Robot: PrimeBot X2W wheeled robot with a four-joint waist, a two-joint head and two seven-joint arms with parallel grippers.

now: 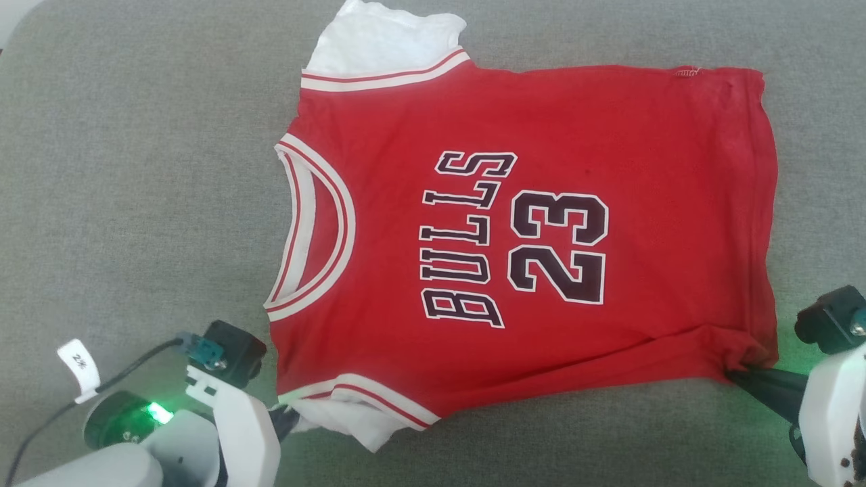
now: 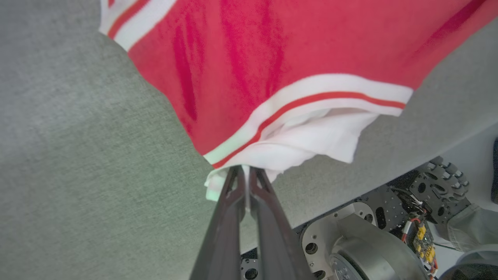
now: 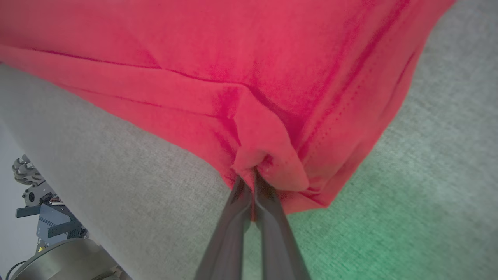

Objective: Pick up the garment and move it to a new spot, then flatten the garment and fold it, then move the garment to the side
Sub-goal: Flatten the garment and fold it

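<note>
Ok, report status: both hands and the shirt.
Left hand shut on the shirt at its near white sleeve. Right hand shut on near hem corner. Shirt spread print-up on grey cushion, near edge creased. Nothing in the way.

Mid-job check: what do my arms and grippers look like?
The left arm and right arm: white shells, black camera blocks. The left gripper and right gripper: two long, dark, tapering fingers each. Left side adds green light, teal plug, black cable with white tag.
</note>
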